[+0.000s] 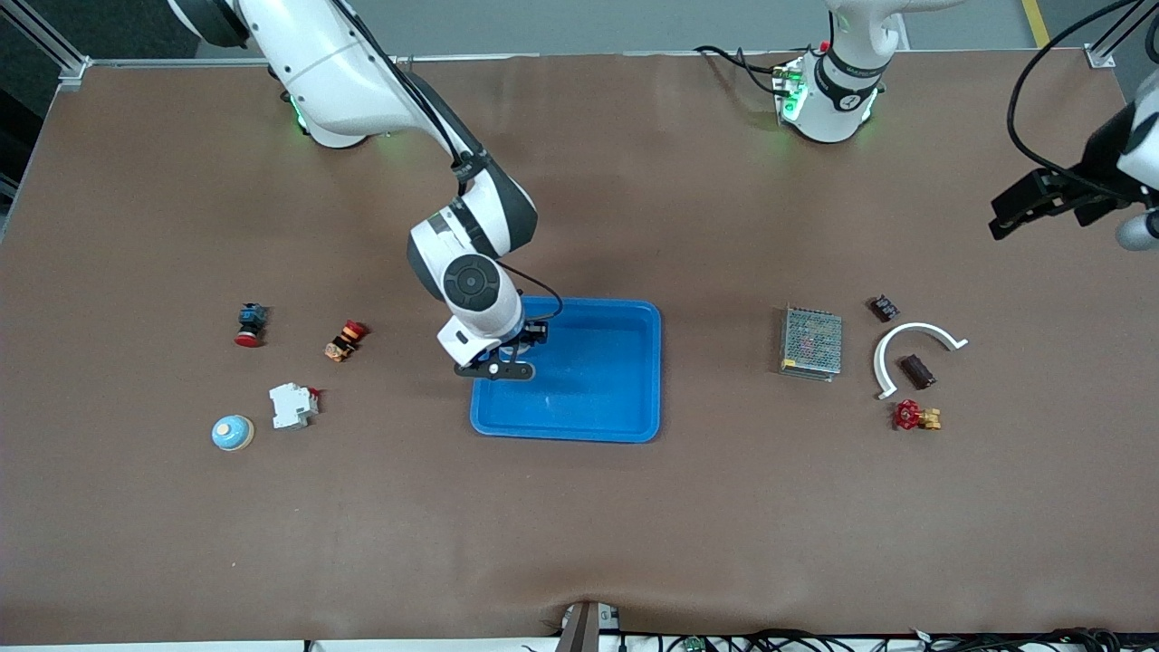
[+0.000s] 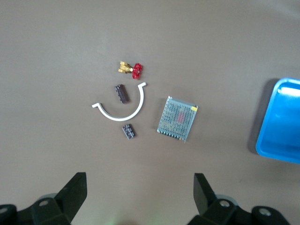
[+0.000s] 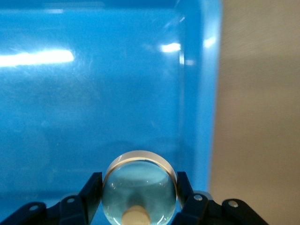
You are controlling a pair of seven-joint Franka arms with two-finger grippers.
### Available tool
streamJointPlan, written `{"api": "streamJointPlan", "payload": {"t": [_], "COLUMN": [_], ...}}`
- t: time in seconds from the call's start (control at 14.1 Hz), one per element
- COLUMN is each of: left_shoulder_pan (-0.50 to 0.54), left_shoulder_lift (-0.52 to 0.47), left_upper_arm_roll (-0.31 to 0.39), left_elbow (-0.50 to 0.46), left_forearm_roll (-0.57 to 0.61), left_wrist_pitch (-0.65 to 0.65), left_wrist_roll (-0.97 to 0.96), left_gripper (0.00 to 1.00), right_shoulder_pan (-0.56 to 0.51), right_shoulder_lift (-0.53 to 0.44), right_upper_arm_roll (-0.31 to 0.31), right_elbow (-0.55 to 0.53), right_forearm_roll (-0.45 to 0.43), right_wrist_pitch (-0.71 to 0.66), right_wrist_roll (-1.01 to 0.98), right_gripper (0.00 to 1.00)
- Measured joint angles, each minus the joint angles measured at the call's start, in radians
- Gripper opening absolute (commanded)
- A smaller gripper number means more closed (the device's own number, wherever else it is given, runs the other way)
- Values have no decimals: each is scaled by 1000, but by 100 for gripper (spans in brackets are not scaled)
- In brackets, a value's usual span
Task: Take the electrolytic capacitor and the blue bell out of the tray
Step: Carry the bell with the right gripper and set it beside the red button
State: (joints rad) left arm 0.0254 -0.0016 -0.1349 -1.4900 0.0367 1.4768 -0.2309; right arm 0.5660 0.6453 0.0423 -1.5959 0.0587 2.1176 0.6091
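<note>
Second bell on the worktop: a pale blue domed bell (image 1: pixel 233 433) lies toward the right arm's end, nearer the front edge than anything else there, well apart from the tray.
Loose parts, right arm's end: a white breaker (image 1: pixel 292 405), a red-and-orange button (image 1: pixel 345 340) and a red-capped switch (image 1: pixel 250 324) lie a little farther from the front edge than that bell.
Tray: the blue tray (image 1: pixel 598 389) sits mid-worktop, and its floor looks bare apart from the corner where the right arm works.
Blue bell: a round pale blue dome with a beige knob (image 3: pixel 140 164) is held up off the tray floor, on the right arm's side.
Right gripper: the right gripper (image 1: pixel 502 367) is raised over that corner, its fingers pinching the dome from both sides.
Loose parts, left arm's end: a red valve (image 1: pixel 916 416), a white arc (image 1: pixel 914 349), two dark blocks (image 1: pixel 917 371) and a grey mesh box (image 1: pixel 810 342).
Left gripper: the left gripper (image 2: pixel 140 187) waits over that end with its fingers spread wide and nothing between them.
Capacitor: none shows in the tray, and I cannot pick it out among the loose parts.
Progress: the bell looks gripped and already lifted; carrying it out over the rim appears to be what remains.
</note>
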Motion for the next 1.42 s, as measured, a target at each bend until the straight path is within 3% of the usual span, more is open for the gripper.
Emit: {"api": "streamJointPlan", "payload": {"t": [0.42,0.64,0.99,1.42], "left_shoulder_pan": [-114,-116,-116,-116], "left_shoulder_lift": [-80,-93,-93,-91], "left_upper_arm_roll": [94,100,101,102], "left_elbow": [-117,-130,-134,-134], "left_forearm_roll": [0,0,0,0], "left_wrist_pitch": [41,41,41,41], "left_wrist_roll": [0,0,48,60], "left_gripper": [100,100,100,100], "right_shoulder_pan": [-181,-257,-415,-495], "right_shoulder_lift": [-138,-174,-204,-282], "right_upper_arm_roll": [-7,-7,-11,-10], "right_elbow": [70,53,-31,-271], "right_forearm_roll": [-13,-108,-126,-126], "right_wrist_pitch": [-320,-374,-350,-122], "right_wrist_roll": [-358,-501,-763,-886], "right_gripper": [35,35,35,35]}}
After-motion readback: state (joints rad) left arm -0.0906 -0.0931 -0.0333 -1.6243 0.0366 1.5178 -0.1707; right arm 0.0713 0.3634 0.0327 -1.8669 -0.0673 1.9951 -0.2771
